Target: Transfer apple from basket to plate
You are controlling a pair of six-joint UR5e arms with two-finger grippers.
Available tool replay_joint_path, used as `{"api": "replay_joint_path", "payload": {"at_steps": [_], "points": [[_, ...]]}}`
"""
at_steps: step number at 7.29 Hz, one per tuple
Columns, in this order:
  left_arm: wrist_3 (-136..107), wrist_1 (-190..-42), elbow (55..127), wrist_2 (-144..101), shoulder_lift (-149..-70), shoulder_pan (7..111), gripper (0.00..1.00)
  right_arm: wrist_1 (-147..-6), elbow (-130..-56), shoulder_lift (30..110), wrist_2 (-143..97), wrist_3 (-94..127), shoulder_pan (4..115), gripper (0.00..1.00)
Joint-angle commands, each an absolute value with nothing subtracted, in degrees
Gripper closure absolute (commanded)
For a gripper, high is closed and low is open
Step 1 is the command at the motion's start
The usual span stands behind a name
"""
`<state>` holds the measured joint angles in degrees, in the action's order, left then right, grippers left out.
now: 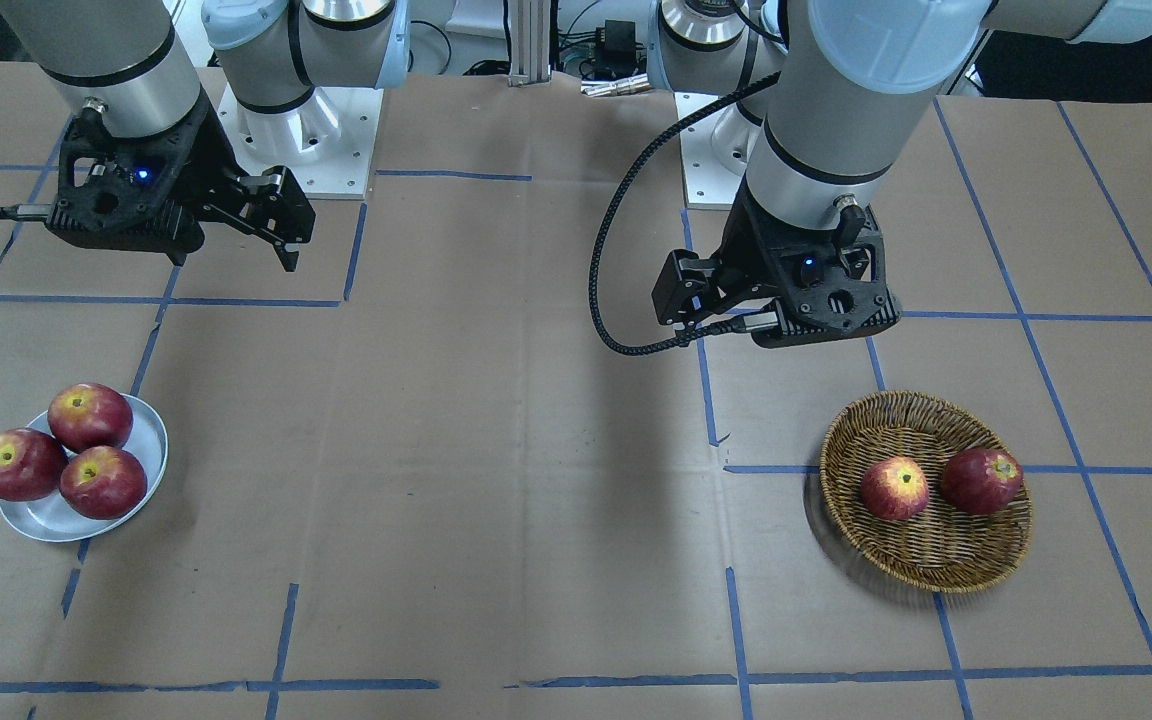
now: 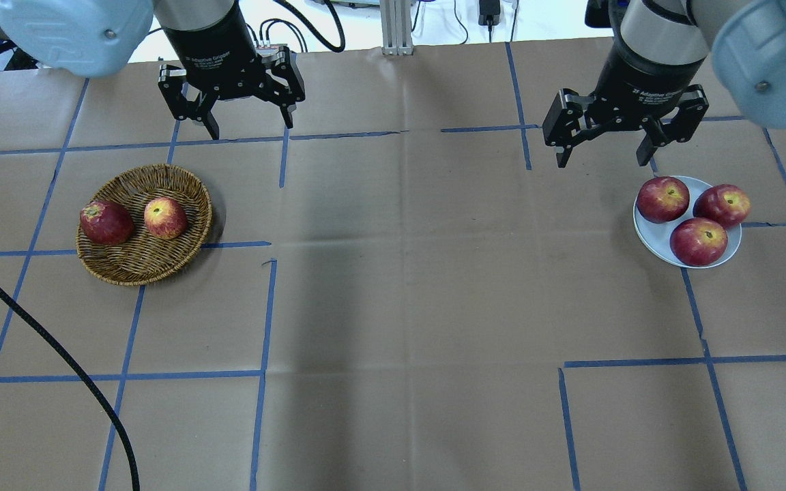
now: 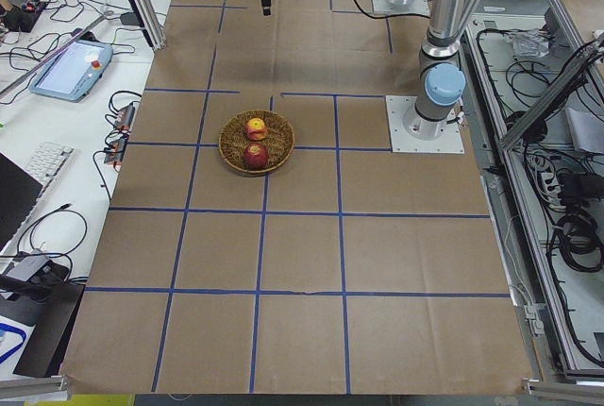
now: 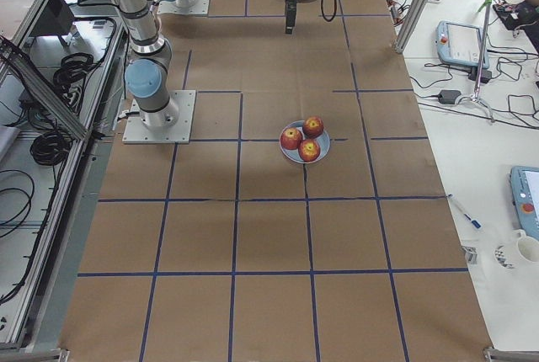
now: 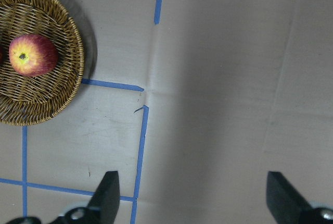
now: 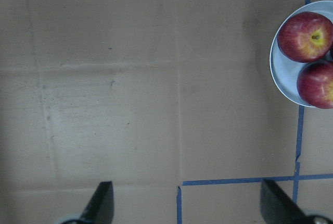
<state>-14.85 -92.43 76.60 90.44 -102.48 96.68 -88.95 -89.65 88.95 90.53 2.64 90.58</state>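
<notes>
Left pincer (image 2: 251, 128) and right pincer (image 2: 601, 161) both gape, empty. Risks: nudging the dark apple (image 2: 106, 222) just beside the apple (image 2: 165, 217) in the basket (image 2: 161, 270); rolling off the crowded plate (image 2: 647, 232).

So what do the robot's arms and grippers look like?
The left arm and right arm are silver-grey tubes with pale blue joint caps. The left gripper and right gripper are black, two-fingered, with white lettering. A black braided cable loops off the left wrist; blue lights glow at both wrists.
</notes>
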Motion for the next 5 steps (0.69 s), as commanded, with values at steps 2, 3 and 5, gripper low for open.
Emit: {"api": "replay_joint_path", "payload": {"at_steps": [2,3,5], "points": [[-14.9,-92.4,76.6,90.4,-102.5,96.7,0.01,-88.9,-89.6,88.9,90.5,2.6,90.6,0.0],[-14.9,-92.5,76.6,90.4,-102.4,96.7,0.01,-88.9,-89.6,88.9,90.5,2.6,90.6,0.0],[-15.2,-92.5,76.6,90.4,-102.4,96.8,0.01,-88.9,-89.6,88.9,90.5,2.6,90.6,0.0]]}}
